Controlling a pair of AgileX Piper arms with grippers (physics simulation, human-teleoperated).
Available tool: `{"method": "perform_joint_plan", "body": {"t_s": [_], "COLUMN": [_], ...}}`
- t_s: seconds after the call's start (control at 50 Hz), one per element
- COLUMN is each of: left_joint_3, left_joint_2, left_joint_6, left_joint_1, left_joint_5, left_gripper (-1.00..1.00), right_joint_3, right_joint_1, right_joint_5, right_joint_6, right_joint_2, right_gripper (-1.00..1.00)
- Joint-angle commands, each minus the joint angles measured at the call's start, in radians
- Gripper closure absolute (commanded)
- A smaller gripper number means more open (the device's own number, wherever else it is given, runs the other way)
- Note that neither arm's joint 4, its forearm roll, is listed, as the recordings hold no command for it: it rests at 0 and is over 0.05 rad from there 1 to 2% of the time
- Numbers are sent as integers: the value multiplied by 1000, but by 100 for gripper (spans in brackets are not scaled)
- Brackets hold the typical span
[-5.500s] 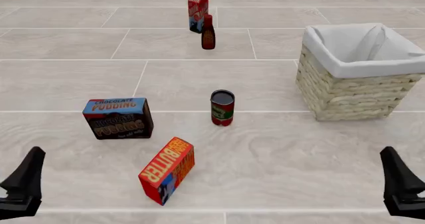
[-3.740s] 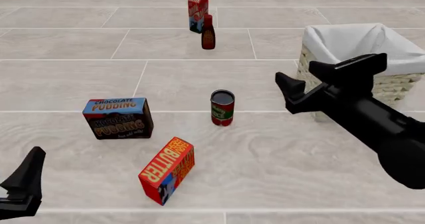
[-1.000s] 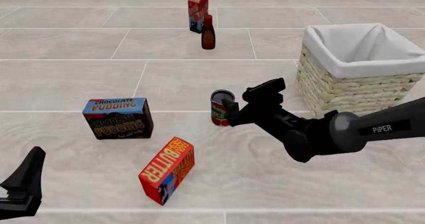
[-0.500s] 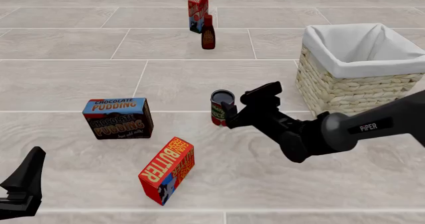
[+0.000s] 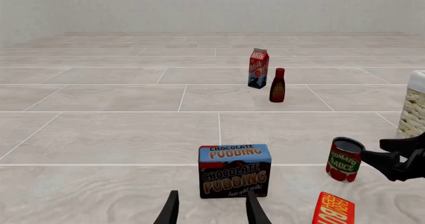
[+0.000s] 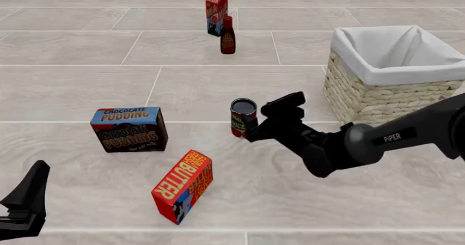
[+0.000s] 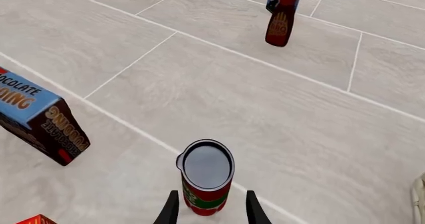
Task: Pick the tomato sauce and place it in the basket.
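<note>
The tomato sauce is a small upright can with a red and green label and a dark top, standing on the tiled floor at mid-scene. It also shows in the left wrist view and the right wrist view. My right gripper is open at the can's right side, and the can stands just between its fingertips. The basket, woven straw with a white lining, stands to the right, beyond the right arm. My left gripper is open and empty at the near left.
A chocolate pudding box stands left of the can. A butter box lies tilted in front of the can. A milk carton and a dark brown bottle with a red cap stand at the far middle.
</note>
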Motion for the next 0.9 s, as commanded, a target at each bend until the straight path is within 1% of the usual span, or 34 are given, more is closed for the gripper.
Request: {"method": "perform_joint_plan", "body": {"t_s": [0.02,0.9], "left_joint_3": [0,0], "left_joint_2": [0,0], "left_joint_6": [0,0], "left_joint_1": [0,0], "left_joint_5": [0,0], "left_gripper": [-100,-100], "right_joint_3": [-17,-59], "right_joint_1": [0,1], "right_joint_5": [2,3], "right_joint_6": [-1,4], "right_joint_2": [22,88], "right_gripper": [-100,-100]}}
